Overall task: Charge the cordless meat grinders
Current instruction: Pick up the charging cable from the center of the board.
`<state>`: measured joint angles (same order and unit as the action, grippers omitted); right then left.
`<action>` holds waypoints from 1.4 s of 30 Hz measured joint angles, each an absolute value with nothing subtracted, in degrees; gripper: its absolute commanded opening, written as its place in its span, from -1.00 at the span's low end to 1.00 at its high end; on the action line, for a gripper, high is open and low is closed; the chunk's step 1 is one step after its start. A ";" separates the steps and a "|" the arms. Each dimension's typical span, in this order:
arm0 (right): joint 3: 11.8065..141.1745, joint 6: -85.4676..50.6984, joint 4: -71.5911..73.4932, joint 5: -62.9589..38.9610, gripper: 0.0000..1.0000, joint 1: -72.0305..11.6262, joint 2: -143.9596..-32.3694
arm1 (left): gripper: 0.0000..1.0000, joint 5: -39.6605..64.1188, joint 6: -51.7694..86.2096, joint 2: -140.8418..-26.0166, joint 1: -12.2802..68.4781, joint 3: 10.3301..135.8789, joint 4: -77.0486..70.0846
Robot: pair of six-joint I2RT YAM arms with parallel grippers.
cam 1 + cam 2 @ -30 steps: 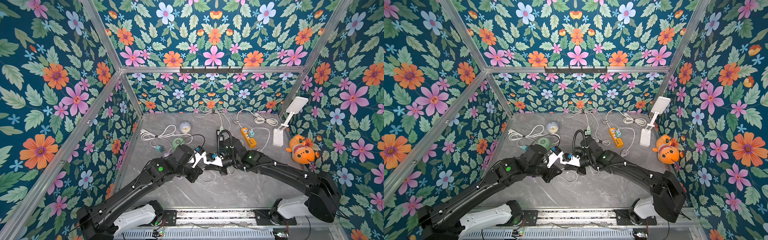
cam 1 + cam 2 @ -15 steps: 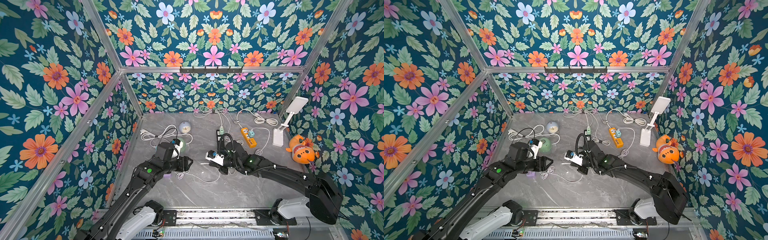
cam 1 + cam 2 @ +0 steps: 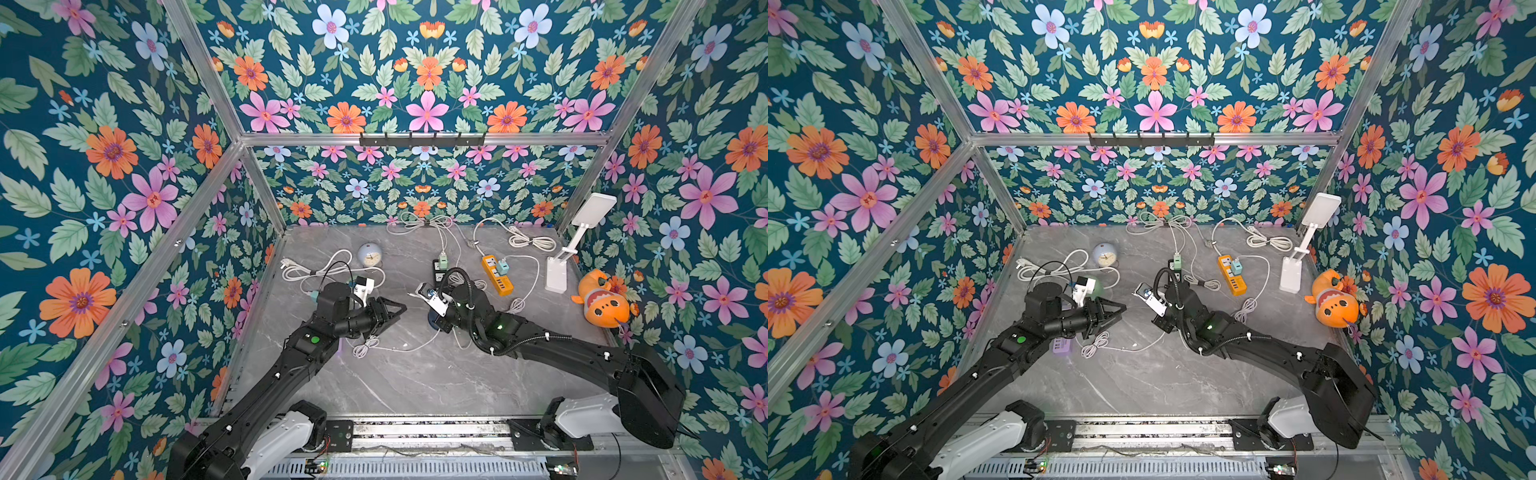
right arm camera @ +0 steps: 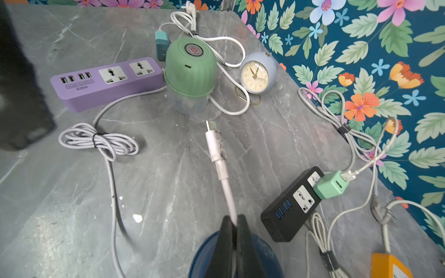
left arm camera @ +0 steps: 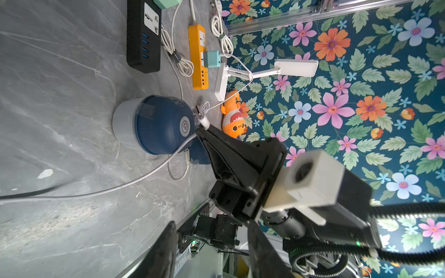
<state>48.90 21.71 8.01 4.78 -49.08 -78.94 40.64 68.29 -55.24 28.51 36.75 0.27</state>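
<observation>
While the right gripper point(image 4: 234, 217) pinches a white charging cable point(image 4: 216, 154) tight over a navy blue domed meat grinder point(image 5: 154, 122), the left gripper point(image 3: 395, 309) hangs part-open, empty. Mint green domed grinder point(image 4: 190, 67) stands just beside purple plastic power strip point(image 4: 106, 81).

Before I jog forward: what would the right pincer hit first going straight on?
Probably the mint green grinder: the white cable held in the right pincer aims at its base; depth unclear.

Bright, even, diffuse light from overhead. Soft short shadows under mint grinder point(image 4: 190, 65) and cable coil point(image 4: 96, 142). Mild sheen on grey tabletop point(image 3: 415, 382). Top views sharp, wide-angle stretch at edges. Right wrist view: white cable point(image 4: 218, 154) sharp, right gripper fingers point(image 4: 245, 243) soft, left arm point(image 4: 21, 96) blurred.
</observation>
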 measured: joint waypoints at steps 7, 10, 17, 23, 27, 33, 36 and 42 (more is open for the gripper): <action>49.89 24.71 10.26 7.57 -1.00 -53.39 -81.06 | -0.11 39.29 75.20 -55.83 27.18 31.27 -8.08; 50.15 24.88 10.57 8.16 -1.00 -53.41 -81.45 | -0.13 38.72 76.49 -54.76 26.39 30.26 -10.20; 50.52 25.71 10.79 8.08 -1.00 -54.22 -81.93 | -0.21 37.58 78.00 -53.45 24.93 28.56 -12.47; 50.52 25.91 10.87 7.62 -1.00 -54.85 -82.13 | -0.32 37.43 78.02 -54.22 24.58 28.18 -13.65; 50.52 25.93 10.85 7.51 -1.00 -55.22 -82.48 | -0.42 37.52 78.02 -54.92 24.47 28.10 -14.33; 50.61 25.96 10.81 7.38 -1.00 -55.72 -82.81 | -0.56 37.78 78.02 -55.24 24.27 28.08 -14.74; 50.63 26.04 10.63 7.31 -1.00 -55.94 -82.89 | -0.62 38.04 78.02 -55.24 24.10 28.08 -14.81; 50.85 26.13 10.44 7.11 -1.00 -56.31 -83.00 | -0.81 38.50 77.78 -55.24 24.03 28.08 -14.76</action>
<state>50.85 26.13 10.44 7.11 -56.31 -83.00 38.50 77.78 -55.24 24.03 28.08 -14.76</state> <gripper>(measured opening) 0.056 0.122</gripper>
